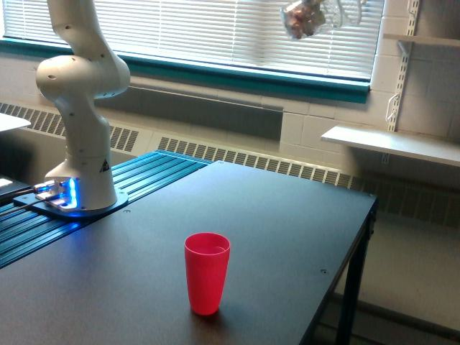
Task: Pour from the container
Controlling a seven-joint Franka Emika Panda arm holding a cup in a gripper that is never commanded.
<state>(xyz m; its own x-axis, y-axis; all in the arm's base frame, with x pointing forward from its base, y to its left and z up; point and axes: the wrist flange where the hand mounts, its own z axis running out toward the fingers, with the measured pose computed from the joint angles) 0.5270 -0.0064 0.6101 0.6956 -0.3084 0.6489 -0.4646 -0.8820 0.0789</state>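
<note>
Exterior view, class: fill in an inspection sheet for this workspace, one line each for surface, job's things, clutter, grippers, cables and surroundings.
Surface: dark table, bare apart from one cup.
Job's things: clear cup high near the top edge, something brownish inside, blurred; red cup upright near the table's front.
Clutter: nothing seen.
Grippers: out of frame; jaws not visible.
Cables: dark leads at the robot base, which glows blue.
Surroundings: window blinds, a wall heater below, and a shelf on the exterior view's right.
</note>
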